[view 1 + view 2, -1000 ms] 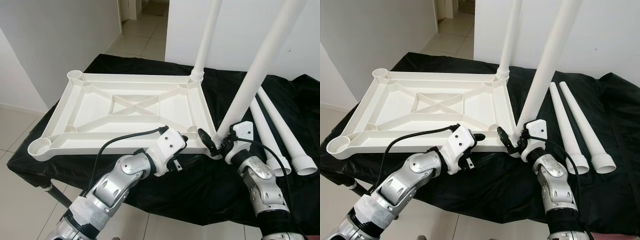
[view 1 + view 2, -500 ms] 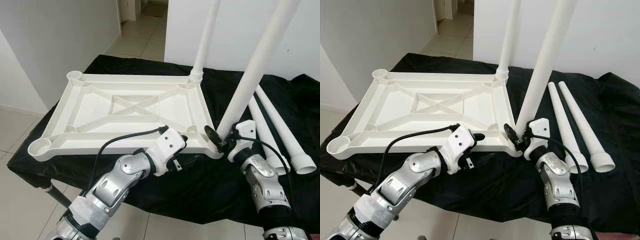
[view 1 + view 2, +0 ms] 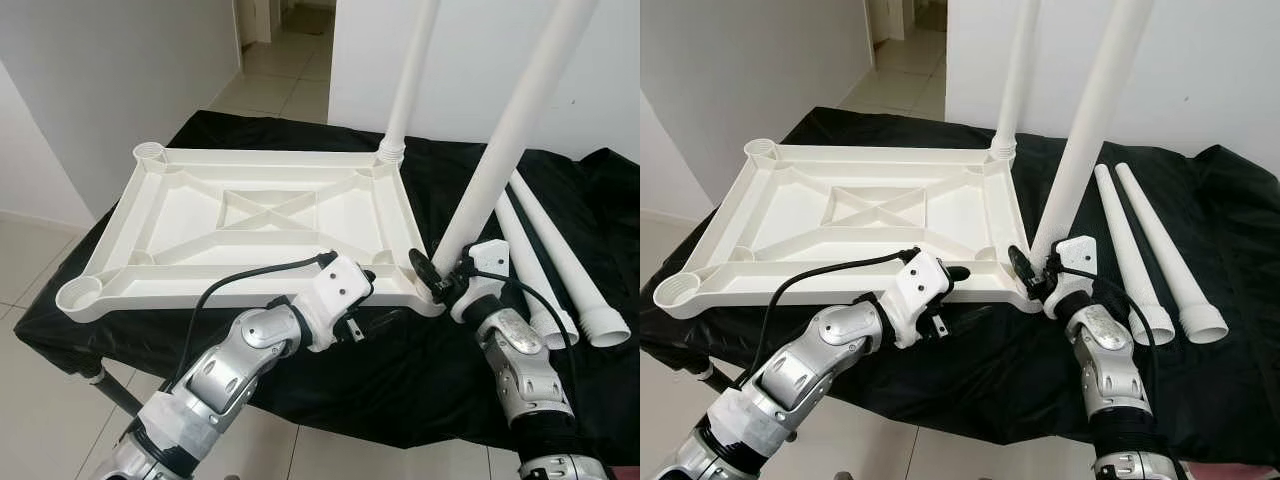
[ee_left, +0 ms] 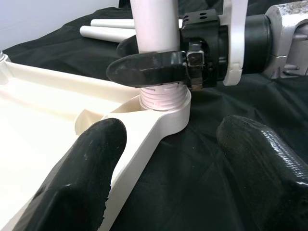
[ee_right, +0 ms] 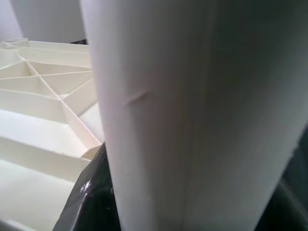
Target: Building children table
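Nearest the camera, the left gripper (image 3: pixel 362 318) hovers at the near edge of the upturned tabletop (image 3: pixel 250 215), its thick, matte black fingers (image 4: pixel 77 183) spread wide with nothing between them, just short of the near right corner socket (image 4: pixel 166 113). That socket is a smooth, round white plastic collar, and the ribbed, threaded end of a table leg (image 3: pixel 505 150) sits in it.

The right gripper (image 3: pixel 440 280) is clamped on that leg right above the threads: one glossy black finger (image 4: pixel 144 67) wraps across the front of the tube. The leg is a smooth, slightly tapering white plastic tube, leaning a little to the right as it rises. Against a second ago, the right wrist sits a touch higher and closer to the corner, and the leg stands somewhat steeper; the left arm and the tabletop look unchanged.

The tabletop is a moulded white plastic rectangle lying underside up on a table draped with a crinkled black cloth (image 3: pixel 400 370). Raised ribs cross in an X in its middle, and open round sockets mark the two left corners.

To the right, two loose legs (image 3: pixel 560 265) lie side by side on the cloth, flared ends toward the camera. At the far right corner a second leg (image 3: pixel 410 80) stands upright in its socket.
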You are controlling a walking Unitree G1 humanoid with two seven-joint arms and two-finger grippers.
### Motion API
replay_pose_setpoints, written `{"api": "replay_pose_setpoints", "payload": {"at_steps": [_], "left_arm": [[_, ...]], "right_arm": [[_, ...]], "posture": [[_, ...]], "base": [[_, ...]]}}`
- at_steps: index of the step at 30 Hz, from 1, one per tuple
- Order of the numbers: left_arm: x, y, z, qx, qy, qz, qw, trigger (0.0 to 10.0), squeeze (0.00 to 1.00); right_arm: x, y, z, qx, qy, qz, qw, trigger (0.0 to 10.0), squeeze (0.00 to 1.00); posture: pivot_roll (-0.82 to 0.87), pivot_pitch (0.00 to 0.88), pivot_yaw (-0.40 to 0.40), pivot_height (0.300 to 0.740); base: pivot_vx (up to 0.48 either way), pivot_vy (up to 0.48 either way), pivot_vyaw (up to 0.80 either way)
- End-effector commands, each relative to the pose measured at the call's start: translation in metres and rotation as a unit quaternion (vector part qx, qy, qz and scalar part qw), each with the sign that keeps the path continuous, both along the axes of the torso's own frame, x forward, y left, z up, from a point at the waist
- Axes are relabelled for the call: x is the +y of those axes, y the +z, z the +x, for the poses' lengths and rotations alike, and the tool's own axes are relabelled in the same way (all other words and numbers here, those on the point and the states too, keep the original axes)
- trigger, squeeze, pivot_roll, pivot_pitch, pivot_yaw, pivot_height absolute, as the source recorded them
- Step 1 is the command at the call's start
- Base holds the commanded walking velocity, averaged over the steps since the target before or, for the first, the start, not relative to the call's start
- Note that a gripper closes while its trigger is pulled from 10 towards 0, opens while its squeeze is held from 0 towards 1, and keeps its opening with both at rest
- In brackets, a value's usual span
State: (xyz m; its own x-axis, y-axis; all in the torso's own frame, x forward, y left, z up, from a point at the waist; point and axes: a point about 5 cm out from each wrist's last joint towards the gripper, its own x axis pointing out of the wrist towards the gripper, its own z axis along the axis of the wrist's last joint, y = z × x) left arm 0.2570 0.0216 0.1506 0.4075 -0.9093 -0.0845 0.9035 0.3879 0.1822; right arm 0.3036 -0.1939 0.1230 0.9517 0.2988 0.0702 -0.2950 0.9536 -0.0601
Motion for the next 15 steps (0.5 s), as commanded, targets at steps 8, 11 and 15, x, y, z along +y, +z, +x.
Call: {"api": "replay_pose_setpoints", "payload": {"at_steps": [8,11,15], "left_arm": [[-0.001,-0.001,-0.004,-0.004,-0.036,0.013,0.999,10.0,0.00],[0.000,-0.001,-0.005,-0.007,-0.037,0.018,0.999,10.0,0.00],[0.002,-0.001,-0.003,-0.010,-0.033,0.020,0.999,10.0,0.00]], "right_arm": [[0.012,-0.013,-0.005,0.046,-0.080,0.030,0.995,10.0,0.00],[0.025,-0.018,-0.015,0.047,-0.132,0.051,0.989,10.0,0.00],[0.025,-0.020,-0.020,0.050,-0.203,0.060,0.976,10.0,0.00]], "posture": [[-0.08,0.000,-0.004,0.740],[-0.08,0.000,-0.012,0.740],[-0.07,0.000,-0.020,0.740]], "base": [[0.000,0.000,0.00],[0.000,0.000,0.00],[0.000,0.000,0.00]]}}
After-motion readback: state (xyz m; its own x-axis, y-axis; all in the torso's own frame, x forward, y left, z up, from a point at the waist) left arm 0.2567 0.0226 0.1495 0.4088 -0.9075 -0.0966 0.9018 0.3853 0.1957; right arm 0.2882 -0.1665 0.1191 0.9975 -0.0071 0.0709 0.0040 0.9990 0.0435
